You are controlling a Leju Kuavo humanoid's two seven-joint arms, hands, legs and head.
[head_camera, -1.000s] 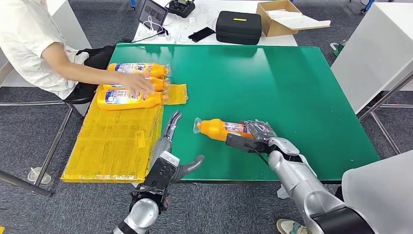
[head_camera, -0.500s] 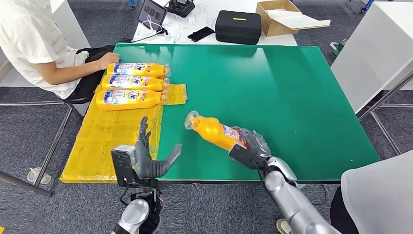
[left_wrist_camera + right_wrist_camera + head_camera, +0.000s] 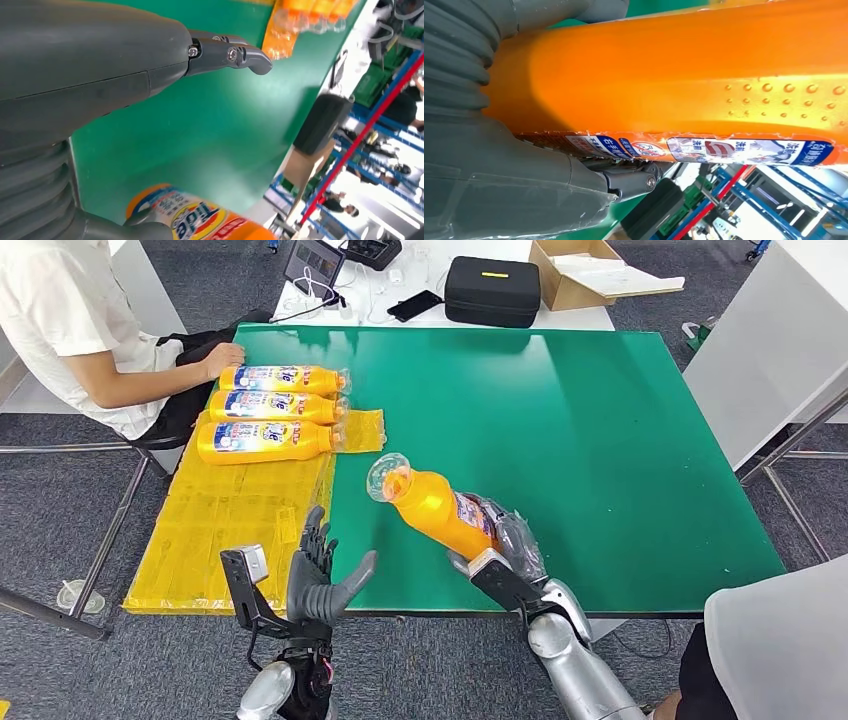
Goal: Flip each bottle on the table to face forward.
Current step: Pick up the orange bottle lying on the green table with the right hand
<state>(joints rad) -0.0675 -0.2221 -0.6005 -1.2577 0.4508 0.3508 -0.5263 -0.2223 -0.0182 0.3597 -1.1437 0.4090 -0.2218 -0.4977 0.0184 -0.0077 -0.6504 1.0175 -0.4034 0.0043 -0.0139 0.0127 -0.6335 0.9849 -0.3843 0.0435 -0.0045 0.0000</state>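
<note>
Green table (image 3: 600, 440); right hand (image 3: 505, 565) grips tilted orange bottle (image 3: 435, 508); left hand (image 3: 320, 575) open-fingered.

The right hand (image 3: 505, 558) hides the bottle's (image 3: 437, 508) base, and perhaps its label.

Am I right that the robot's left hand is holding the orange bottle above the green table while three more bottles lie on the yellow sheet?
Not quite: the head view shows the right hand holding the orange bottle; the left hand holds nothing.
</note>
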